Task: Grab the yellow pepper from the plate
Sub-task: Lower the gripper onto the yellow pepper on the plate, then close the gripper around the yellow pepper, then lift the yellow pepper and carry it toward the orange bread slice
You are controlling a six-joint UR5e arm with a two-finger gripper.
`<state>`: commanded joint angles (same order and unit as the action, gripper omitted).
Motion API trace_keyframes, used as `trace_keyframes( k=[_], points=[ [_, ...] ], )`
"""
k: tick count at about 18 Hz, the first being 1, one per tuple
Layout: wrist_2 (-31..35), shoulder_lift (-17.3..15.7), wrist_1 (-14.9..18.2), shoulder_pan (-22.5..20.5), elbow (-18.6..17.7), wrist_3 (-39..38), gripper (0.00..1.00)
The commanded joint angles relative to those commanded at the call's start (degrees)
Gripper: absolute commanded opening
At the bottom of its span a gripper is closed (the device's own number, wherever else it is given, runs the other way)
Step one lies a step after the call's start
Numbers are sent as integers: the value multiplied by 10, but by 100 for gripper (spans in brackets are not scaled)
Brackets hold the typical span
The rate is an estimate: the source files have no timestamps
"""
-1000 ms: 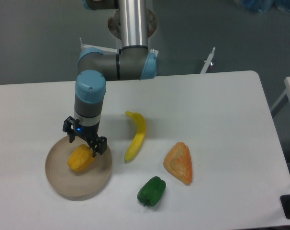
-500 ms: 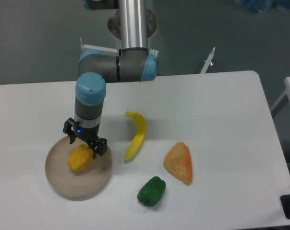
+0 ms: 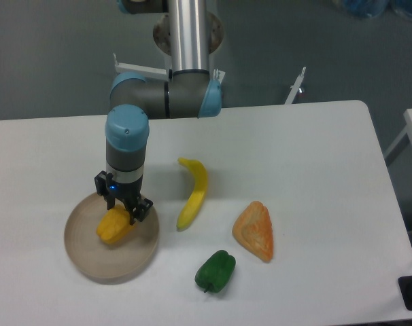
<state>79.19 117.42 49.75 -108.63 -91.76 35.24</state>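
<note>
The yellow pepper (image 3: 113, 228) lies in the round tan plate (image 3: 90, 261) at the table's front left. My gripper (image 3: 122, 209) points straight down over the pepper's upper end. Its two black fingers (image 3: 142, 208) sit on either side of the pepper's top and press against it. The pepper still rests on the plate. The pepper's stem and its upper end are hidden behind the fingers.
A long yellow banana (image 3: 194, 192) lies right of the plate. An orange triangular wedge (image 3: 254, 231) lies further right. A green pepper (image 3: 215, 271) sits near the front edge. The arm's elbow (image 3: 166, 95) hangs above the table's back.
The fingers have drawn closer together around the pepper's top and the wrist has shifted slightly. The pepper and plate have not moved.
</note>
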Motion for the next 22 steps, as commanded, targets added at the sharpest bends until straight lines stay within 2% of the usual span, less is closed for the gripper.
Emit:
trace_keyframes(
  k=[5,8,12,16,22],
  points=[
    [0,-8,3,-3,13,8,50],
    [2,-26,7,-16,25,10,50],
    [1,-63,19,-54,30,52,50],
    [1,-93,74,-106,32,113,50],
    [1,-100,109,-198,33,231,50]
  ],
)
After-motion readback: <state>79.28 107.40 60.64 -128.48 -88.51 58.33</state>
